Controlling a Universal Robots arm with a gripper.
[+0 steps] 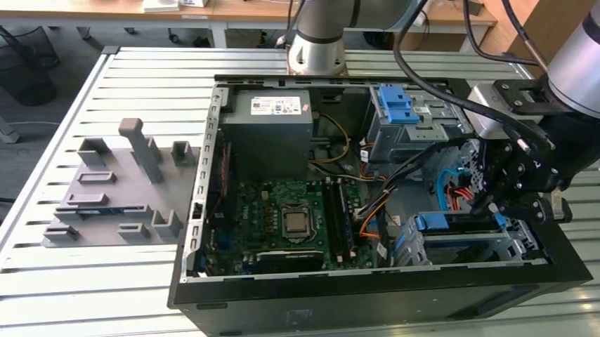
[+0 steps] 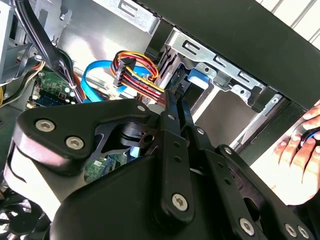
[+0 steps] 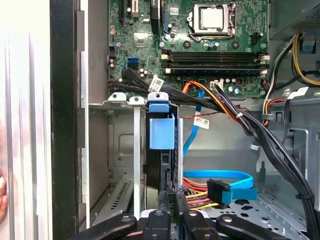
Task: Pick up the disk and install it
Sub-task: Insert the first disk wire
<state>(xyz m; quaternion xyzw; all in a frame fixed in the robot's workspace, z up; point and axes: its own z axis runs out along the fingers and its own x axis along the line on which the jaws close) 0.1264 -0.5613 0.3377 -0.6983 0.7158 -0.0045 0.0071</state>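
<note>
Your black linkage gripper [image 3: 170, 202] sits nearest the lens, its fingers closed together on the upright edge of the blue-bracketed silver disk [image 3: 161, 150]. The disk stands in the grey metal drive cage [image 3: 117, 150] inside the open black computer case [image 1: 375, 295]; its label is hidden.

We count one open computer case [image 1: 375, 288], with one motherboard [image 1: 281, 217] and one grey power supply box [image 1: 270, 133] inside it. We see two drive cages with blue latches [image 1: 398, 105] [image 1: 440, 223]. One grey fixture plate [image 1: 112, 189] lies beside the case. One person's hand [image 2: 300, 165] appears in the second wrist view.
</note>
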